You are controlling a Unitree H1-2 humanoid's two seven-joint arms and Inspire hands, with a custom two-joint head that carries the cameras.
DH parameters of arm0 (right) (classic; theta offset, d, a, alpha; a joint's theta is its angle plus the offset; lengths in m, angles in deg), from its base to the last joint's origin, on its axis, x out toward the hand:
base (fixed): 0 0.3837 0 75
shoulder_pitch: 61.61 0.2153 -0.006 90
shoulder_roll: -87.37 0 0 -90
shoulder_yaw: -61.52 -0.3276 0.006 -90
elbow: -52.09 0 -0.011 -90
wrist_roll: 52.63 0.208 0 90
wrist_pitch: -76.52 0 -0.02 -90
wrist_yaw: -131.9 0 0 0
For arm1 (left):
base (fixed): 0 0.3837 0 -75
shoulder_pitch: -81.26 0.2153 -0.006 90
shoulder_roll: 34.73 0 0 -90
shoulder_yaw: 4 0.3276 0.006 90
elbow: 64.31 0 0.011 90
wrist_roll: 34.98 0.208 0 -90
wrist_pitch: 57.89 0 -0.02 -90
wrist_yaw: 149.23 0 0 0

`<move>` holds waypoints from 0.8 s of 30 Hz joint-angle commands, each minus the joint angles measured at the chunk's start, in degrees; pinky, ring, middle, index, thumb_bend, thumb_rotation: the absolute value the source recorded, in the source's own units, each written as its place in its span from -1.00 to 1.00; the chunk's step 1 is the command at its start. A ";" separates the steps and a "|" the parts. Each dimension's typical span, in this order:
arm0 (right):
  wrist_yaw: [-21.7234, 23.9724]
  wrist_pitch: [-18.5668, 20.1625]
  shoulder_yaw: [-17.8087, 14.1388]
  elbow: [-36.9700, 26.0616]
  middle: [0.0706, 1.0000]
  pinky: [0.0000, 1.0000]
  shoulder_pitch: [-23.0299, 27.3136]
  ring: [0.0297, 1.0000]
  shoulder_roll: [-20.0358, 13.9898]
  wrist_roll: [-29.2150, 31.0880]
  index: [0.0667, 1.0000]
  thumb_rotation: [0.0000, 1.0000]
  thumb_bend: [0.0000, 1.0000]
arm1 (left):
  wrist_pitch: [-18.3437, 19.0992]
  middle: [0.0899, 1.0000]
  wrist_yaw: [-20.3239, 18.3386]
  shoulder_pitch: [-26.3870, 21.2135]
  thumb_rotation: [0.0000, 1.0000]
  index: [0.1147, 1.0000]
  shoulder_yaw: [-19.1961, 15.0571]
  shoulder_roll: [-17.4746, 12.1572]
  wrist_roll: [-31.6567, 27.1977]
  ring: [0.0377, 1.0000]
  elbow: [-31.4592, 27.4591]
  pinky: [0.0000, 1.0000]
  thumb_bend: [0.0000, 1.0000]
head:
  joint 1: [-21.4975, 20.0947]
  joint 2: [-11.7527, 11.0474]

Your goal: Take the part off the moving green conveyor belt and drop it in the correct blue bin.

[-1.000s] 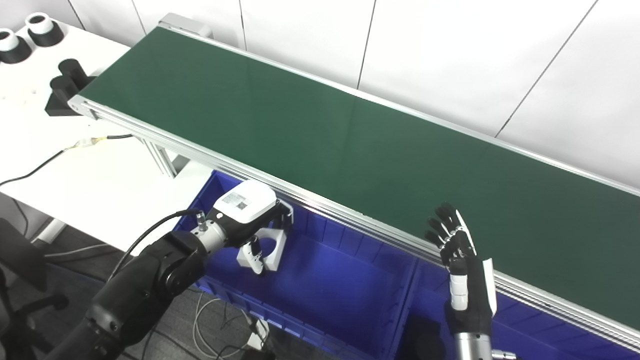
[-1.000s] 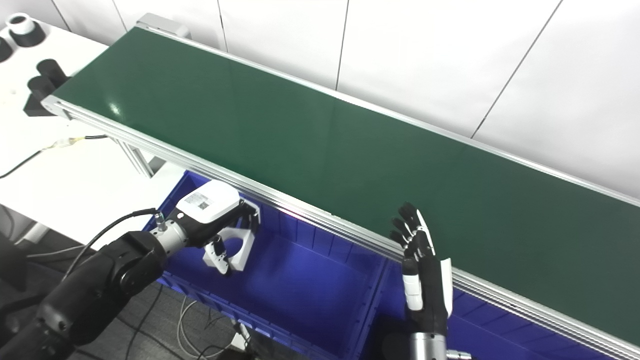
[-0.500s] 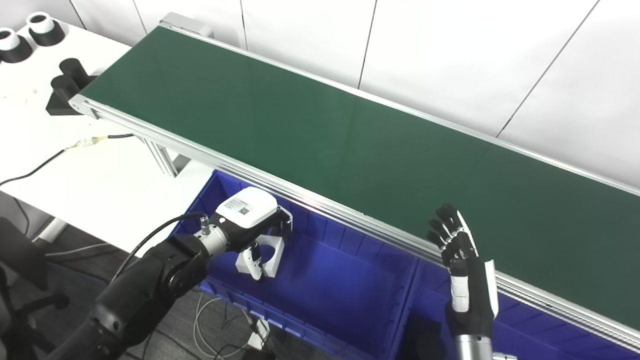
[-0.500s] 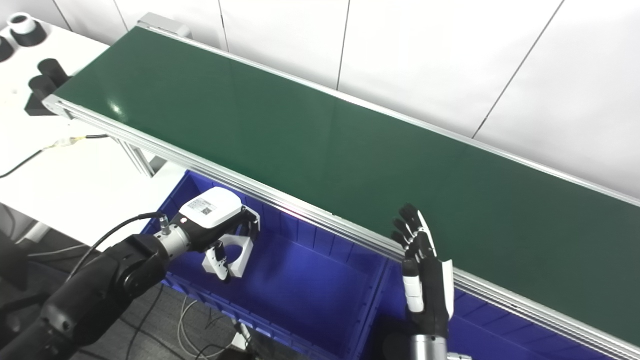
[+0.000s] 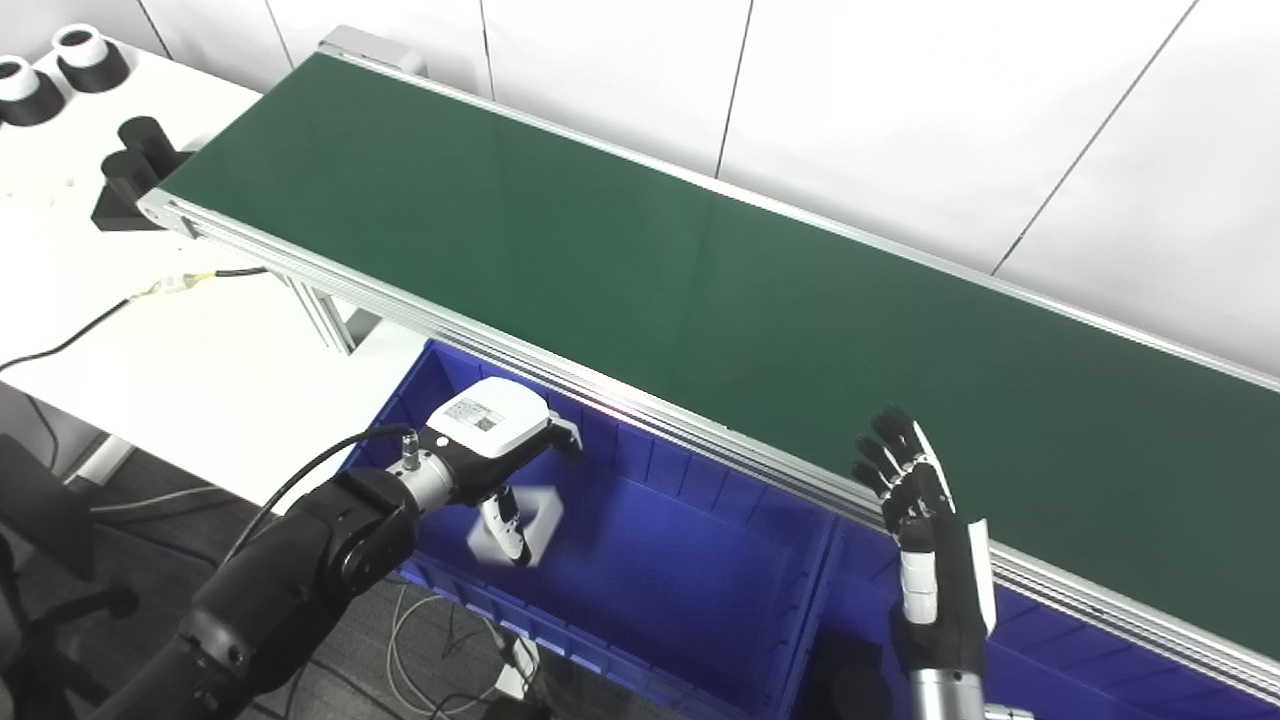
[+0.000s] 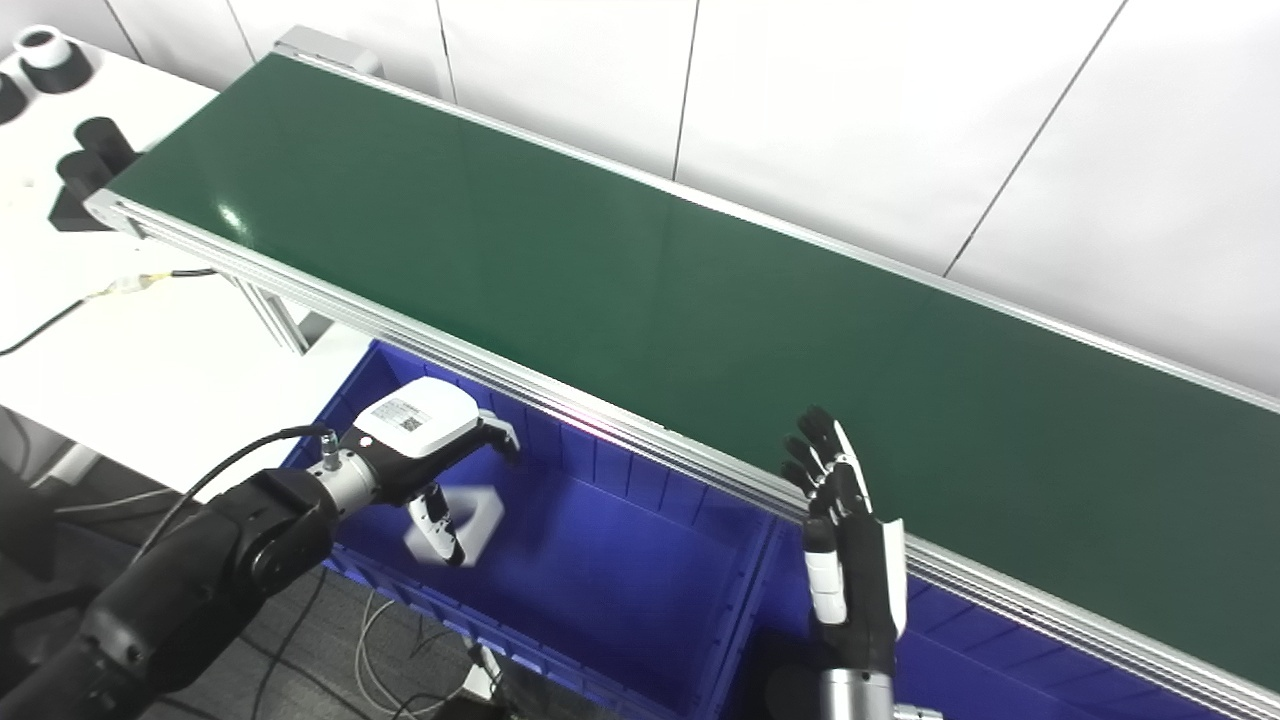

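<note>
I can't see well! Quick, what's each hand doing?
Left hand: open, blurred white part just below it, over the blue bin.
Right hand: open, holding nothing.

No words or numbers can be read anywhere. The only sign is a small sticker (image 5: pixel 475 413) on the white back of the left hand (image 5: pixel 490 445), at about 8 o'clock in the picture. It has a dark square code on it and some tiny print beside that, but the print is too small and blurry to make out. The green belt (image 5: pixel 640 270) and the blue bin (image 5: pixel 640 560) show no writing
</note>
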 commanded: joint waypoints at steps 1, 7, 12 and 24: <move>0.29 0.01 0.30 -1.90 0.78 0.66 0.23 0.73 0.25 0.00 0.82 0.93 0.72 | -0.23 0.39 1.63 -1.73 -0.60 0.34 -0.09 -0.97 0.20 0.36 -1.20 0.24 1.00 | 0.04 0.05; 0.43 -0.28 0.19 -1.56 0.80 0.67 0.29 0.73 0.02 0.20 0.82 0.93 0.73 | -0.66 0.38 1.62 -1.76 -0.61 0.34 0.06 -0.99 0.13 0.34 -1.09 0.22 1.00 | 0.09 0.05; 0.38 -0.34 0.21 -1.34 0.79 0.67 0.14 0.74 -0.17 -0.07 0.83 0.94 0.72 | -0.76 0.37 2.24 -1.56 -0.65 0.33 0.08 -0.57 -0.42 0.32 -0.73 0.20 1.00 | -0.98 -1.01; -1.24 -2.76 0.58 0.53 0.83 0.66 -1.15 0.75 1.35 -1.83 0.85 0.91 0.69 | -4.64 0.25 4.89 1.34 -0.60 0.46 -2.51 2.66 -12.54 0.18 -9.77 0.09 1.00 | -16.43 -5.47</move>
